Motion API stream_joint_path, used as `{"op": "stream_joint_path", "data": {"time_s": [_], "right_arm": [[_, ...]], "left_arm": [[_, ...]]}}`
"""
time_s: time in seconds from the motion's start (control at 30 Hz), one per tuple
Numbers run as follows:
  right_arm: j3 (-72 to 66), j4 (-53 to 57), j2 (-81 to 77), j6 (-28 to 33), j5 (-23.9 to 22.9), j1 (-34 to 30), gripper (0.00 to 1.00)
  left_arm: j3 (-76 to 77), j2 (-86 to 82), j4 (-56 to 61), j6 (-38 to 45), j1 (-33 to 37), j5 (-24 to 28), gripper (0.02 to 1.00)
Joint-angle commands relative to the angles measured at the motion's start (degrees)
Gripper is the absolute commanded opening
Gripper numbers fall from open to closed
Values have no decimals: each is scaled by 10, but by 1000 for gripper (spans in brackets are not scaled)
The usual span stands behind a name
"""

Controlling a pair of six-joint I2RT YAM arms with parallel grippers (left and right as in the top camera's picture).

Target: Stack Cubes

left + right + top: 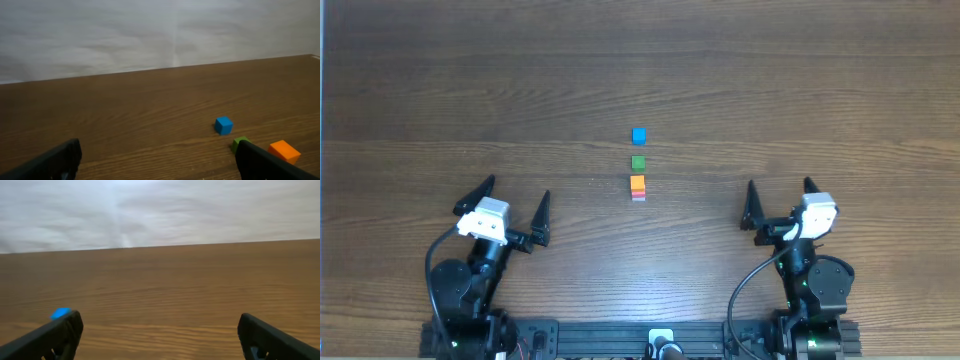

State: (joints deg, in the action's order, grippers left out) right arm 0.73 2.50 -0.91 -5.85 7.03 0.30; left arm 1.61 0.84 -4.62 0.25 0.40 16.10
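Three cubes lie in a line at the table's middle: a blue cube farthest from the arms, a green cube in front of it, and an orange cube nearest, which seems to rest on a pinkish one. In the left wrist view the blue cube, green cube and orange cube sit off to one side. The blue cube peeks past a finger in the right wrist view. My left gripper is open, well left of the cubes. My right gripper is open, well to their right.
The brown wooden table stretches wide around the cubes. A pale wall rises beyond its far edge. Both arm bases stand along the near edge.
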Motion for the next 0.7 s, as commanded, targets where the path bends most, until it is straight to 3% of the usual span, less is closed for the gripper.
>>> {"op": "stream_joint_path", "data": {"time_s": [0.03, 0.23, 0.47, 0.7], "right_arm": [[44, 2, 5, -41, 69, -2, 991], [226, 95, -56, -50, 106, -1, 993], [509, 235, -280, -48, 150, 16, 991], [775, 430, -557, -48, 125, 89, 993]], "left_arm": [[-5, -6, 3, 10, -3, 4, 998], [-5, -6, 3, 10, -3, 4, 1000], [-5, -6, 3, 10, -3, 4, 998], [-5, -6, 3, 10, -3, 4, 1000]]}}
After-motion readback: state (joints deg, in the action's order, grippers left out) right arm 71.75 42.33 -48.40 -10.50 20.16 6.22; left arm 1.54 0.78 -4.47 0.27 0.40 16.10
